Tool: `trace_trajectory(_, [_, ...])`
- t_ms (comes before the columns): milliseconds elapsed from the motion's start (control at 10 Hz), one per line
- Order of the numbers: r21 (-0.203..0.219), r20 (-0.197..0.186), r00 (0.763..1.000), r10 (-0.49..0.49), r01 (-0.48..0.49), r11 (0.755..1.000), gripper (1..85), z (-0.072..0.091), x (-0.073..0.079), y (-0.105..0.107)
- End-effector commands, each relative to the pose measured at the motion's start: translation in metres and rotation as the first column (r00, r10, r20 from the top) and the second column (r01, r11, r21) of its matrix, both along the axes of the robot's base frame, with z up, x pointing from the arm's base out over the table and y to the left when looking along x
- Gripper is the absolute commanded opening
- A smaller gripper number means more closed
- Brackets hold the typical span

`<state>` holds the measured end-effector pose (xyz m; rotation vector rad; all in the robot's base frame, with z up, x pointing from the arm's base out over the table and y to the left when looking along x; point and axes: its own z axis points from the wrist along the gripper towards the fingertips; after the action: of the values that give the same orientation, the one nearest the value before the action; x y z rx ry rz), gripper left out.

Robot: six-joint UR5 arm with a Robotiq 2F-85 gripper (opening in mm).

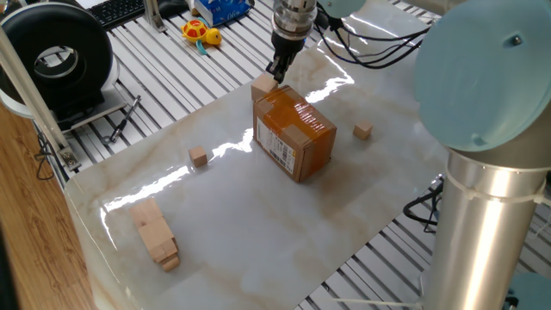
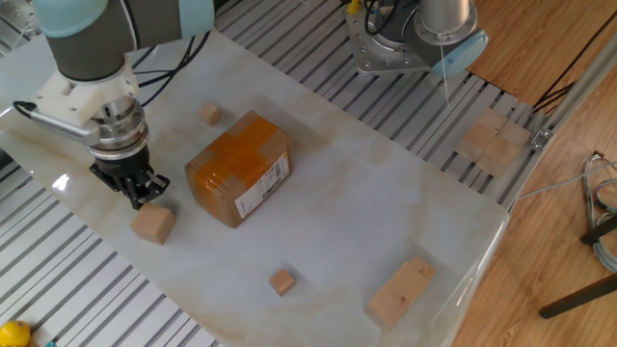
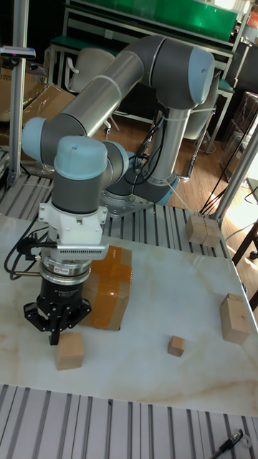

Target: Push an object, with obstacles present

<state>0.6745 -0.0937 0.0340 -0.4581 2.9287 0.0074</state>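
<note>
where one fixed view looks down the marble table [image 1: 258, 224], the pincer [image 1: 278, 71] hangs just above the far side of the wood cube [image 1: 262, 86], which sits at the far end of the cardboard box [image 1: 294, 131], very near it. one tiny cube [image 1: 199, 157] lies to the left of the box, another tiny cube [image 1: 362, 131] to its right, and long pale blocks [image 1: 156, 233] rest near the front left edge.

from the other fixed view, the pincer [image 2: 138, 193] has its tips close together, nothing between them, poised just above and beside the cube [image 2: 152, 224], at its back left side; whether it touches the cube i cannot tell.

seen in the tall fixed view, the pincer [image 3: 54, 334] points straight down, narrow, its tips just left of and above the cube [image 3: 69, 351], which lies on the table in front of the box [image 3: 106, 286].
</note>
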Motion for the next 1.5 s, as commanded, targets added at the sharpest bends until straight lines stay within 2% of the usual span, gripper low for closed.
trace_trajectory(0, [0.017, 0.001, 1.0, -0.025, 0.025, 1.0, 1.3, 0.001, -0.004, 0.019])
trace_trajectory(500, [0.012, -0.026, 0.998, -0.055, 0.055, 0.998, 1.3, 0.015, -0.004, 0.054])
trace_trajectory(800, [-0.014, -0.027, 0.999, -0.037, 0.037, 0.999, 1.3, 0.018, -0.005, 0.04])
trace_trajectory(1400, [-0.03, -0.001, 1.0, 0.003, -0.003, 1.0, 1.3, 0.019, 0.002, 0.038])
